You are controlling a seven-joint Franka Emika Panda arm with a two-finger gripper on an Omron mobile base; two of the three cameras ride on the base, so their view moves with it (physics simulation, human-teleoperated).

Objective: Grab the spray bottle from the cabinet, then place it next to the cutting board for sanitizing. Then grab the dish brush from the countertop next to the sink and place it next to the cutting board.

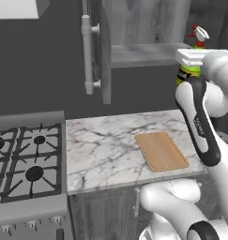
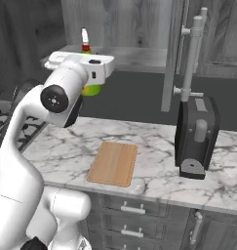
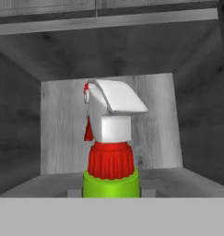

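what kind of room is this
A rendered kitchen, it seems: a gas stove beside a marble countertop, a cutting board on it, and an open wall cabinet above.

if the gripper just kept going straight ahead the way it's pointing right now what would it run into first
Probably nothing new at first: the spray bottle already sits centred right at the gripper, seemingly between its fingers. Beyond the bottle, the line leads to the back wall of the cabinet, though depth is hard to judge.
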